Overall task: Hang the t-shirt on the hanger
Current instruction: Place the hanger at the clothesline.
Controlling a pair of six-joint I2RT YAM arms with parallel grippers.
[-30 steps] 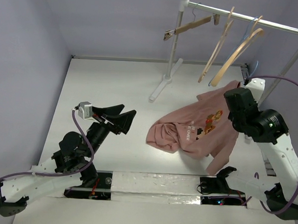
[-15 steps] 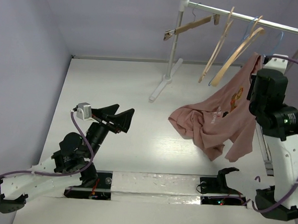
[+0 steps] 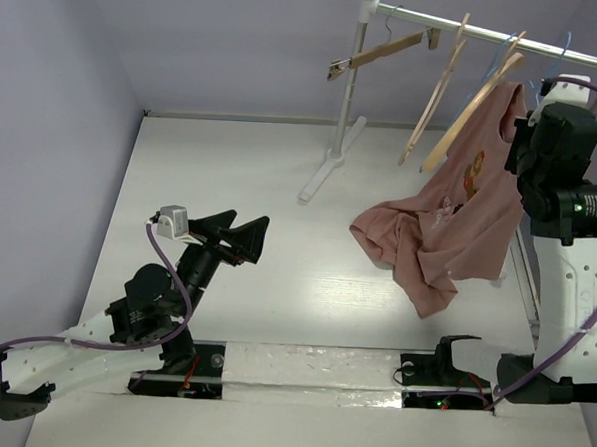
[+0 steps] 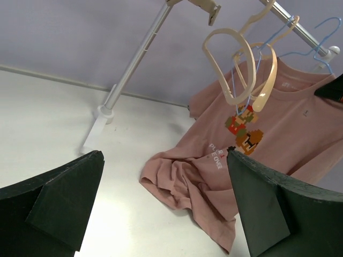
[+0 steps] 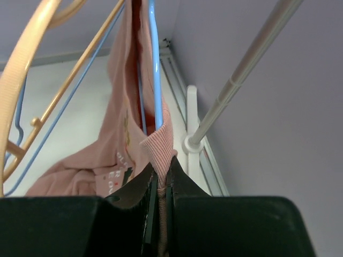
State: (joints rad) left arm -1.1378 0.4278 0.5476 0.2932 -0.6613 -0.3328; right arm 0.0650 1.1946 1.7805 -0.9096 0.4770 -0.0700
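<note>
— Where is the t-shirt (image 3: 448,231) sitting?

— At the far right corner of the desk (image 3: 231,180). Its top is lifted up next to the rail (image 3: 489,35), and the lower part trails down in a crumpled heap on the desk by the right edge.

— What has hold of it?

— The right pincer (image 5: 161,184). It is clenched on the ribbed collar (image 5: 159,142), with cloth pinched between both fingers.

— And the hanger (image 5: 155,64)?

— The blue wire runs down to the collar directly above the pincer tips, touching the cloth or very nearly. The wooden hangers (image 3: 475,103) hang just to its left.

— What about the left pincer (image 4: 165,154)?

— It is spread wide with nothing in it, above the near left part of the desk, pointing toward the shirt and well apart from it.
</note>
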